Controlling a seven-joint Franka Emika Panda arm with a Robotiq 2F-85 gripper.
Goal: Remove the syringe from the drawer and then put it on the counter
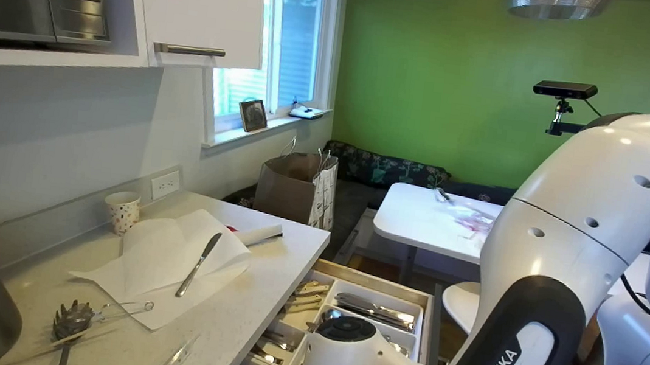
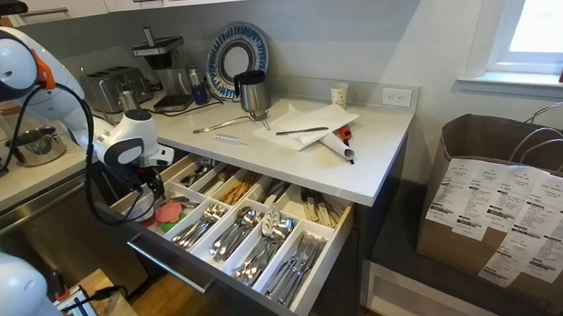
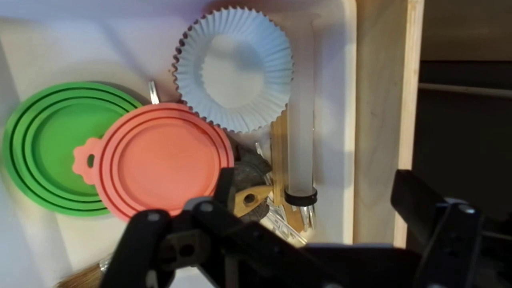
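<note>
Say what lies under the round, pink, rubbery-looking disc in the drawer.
A round, green, rubbery-looking disc lies partly under the pink disc; its overlapped part and anything else beneath are covered.

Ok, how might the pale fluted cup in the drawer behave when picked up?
The pale fluted cup would probably crumple under a firm pinch: its pleats look thin and papery. It is likely light for its size, being open and thin-walled.

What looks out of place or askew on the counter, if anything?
In both exterior views, a table knife lies loose on creased, crookedly spread white paper on the counter. It seems odd because other knives lie together in the open drawer. I see no spill there.
</note>
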